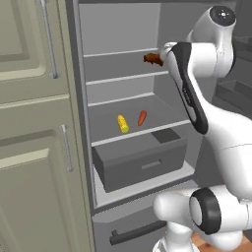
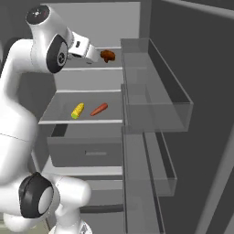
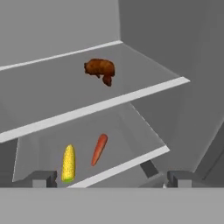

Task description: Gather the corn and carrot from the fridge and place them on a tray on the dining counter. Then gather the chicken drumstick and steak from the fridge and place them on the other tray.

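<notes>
While the fridge stands open, the pincer (image 3: 112,178) hangs in front of its shelves with its jaws spread wide and nothing between them. Below it and a little to its left, the corn (image 3: 68,163) and the carrot (image 3: 99,149) lie side by side, near each other but apart, on a lower shelf (image 3: 131,164). Ahead of the pincer, on the shelf above, sits a brown chicken drumstick (image 3: 101,70), well clear of the fingertips (image 3: 43,178). Under the vegetables' shelf, a grey drawer (image 1: 142,165) is pushed in.
</notes>
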